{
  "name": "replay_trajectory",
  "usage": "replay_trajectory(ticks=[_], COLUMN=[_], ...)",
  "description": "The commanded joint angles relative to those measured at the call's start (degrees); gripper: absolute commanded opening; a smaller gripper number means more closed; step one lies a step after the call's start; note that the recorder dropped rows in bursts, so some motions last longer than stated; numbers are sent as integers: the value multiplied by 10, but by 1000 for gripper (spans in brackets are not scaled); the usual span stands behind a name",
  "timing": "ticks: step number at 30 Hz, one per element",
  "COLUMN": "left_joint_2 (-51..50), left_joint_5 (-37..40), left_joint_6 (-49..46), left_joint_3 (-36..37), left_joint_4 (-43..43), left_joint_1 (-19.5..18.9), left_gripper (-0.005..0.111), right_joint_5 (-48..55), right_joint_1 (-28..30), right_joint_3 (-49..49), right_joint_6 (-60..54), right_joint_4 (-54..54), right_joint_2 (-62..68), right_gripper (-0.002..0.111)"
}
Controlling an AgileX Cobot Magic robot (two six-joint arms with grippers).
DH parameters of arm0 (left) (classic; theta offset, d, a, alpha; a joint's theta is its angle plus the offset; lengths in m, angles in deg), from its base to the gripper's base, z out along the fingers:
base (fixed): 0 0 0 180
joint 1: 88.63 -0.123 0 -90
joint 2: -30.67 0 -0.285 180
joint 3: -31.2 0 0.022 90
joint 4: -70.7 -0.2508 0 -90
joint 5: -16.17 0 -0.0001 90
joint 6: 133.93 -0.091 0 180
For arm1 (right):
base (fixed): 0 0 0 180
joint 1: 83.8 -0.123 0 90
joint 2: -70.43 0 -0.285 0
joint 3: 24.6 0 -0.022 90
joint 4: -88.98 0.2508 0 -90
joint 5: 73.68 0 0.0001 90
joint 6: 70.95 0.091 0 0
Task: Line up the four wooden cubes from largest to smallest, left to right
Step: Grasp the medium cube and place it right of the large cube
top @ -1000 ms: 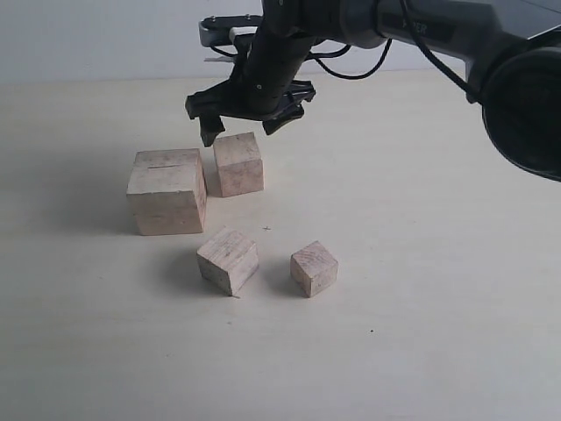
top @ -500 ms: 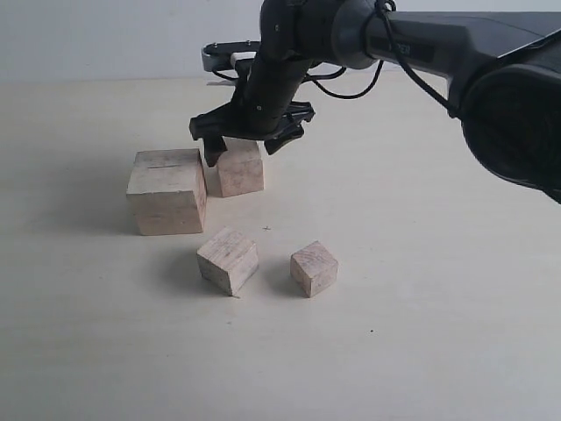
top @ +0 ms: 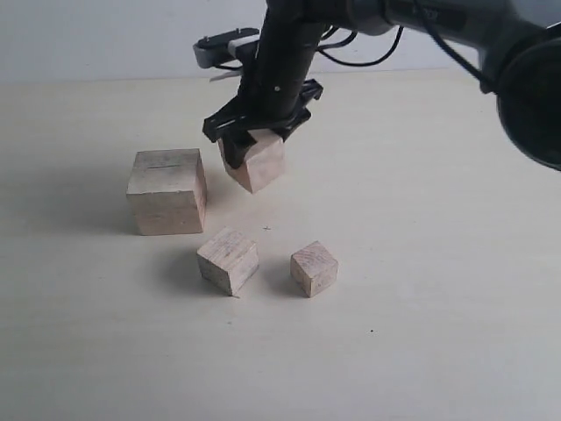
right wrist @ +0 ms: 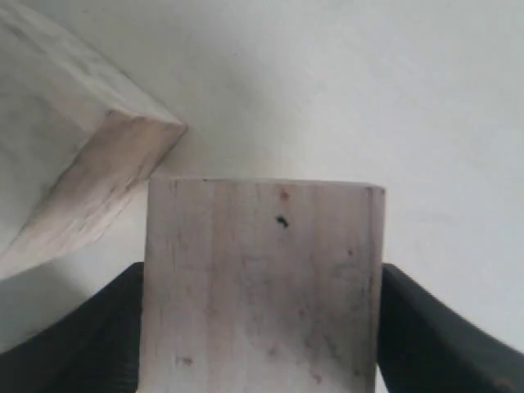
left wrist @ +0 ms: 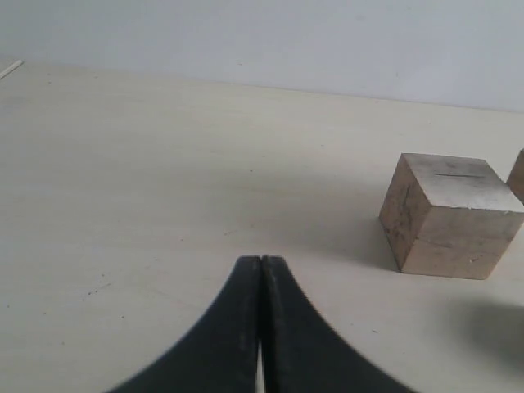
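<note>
The largest wooden cube [top: 166, 190], with a thin slit on top, rests at the left; the left wrist view shows it too [left wrist: 449, 214]. My right gripper [top: 256, 142] is shut on the second-largest cube [top: 257, 161], which hangs tilted just right of the largest one. That held cube [right wrist: 262, 282] fills the right wrist view between both fingers, with the largest cube [right wrist: 74, 155] beside it. A mid-size cube [top: 228, 260] and the smallest cube [top: 314, 268] lie nearer the front. My left gripper [left wrist: 260, 270] is shut and empty, away from the cubes; the exterior view does not show it.
Three of the cubes rest on a pale beige tabletop [top: 421, 333] that stretches wide to the right and front. A light wall [top: 88, 35] runs along the back edge. The dark right arm [top: 456, 35] reaches in from the upper right.
My right gripper dropped over the second-largest cube, closed on it, and has shifted it a little to the right and tilted it. The other three cubes have not moved.
</note>
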Motion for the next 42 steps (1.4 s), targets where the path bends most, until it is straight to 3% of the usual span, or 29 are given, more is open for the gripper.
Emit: replay_trajectory(ticks=[1,6,14,21,42], left_joint_2=[3,3,3,3,3], left_joint_5=[-7,-7,-7,-7,-7], left_joint_6=[0,0,0,0,0], left_joint_3=[2,2,2,2,2], left_joint_4=[4,4,4,4,4], left_joint_1=[-1,-1,-1,-1,-1], left_gripper=[0,0,0,0,0], right_joint_5=[35,51,51,51,51], right_joint_1=[26,68,86,82,29], right_joint_3=[-2,-2,-2,-2,-2], right_joint_6=[-144,-424,-586,-645,-643], right_joint_4=[1,85,165,236,177], right_joint_2=[-44,-51,-24,23,49], right_gripper=[0,0,0,0,0])
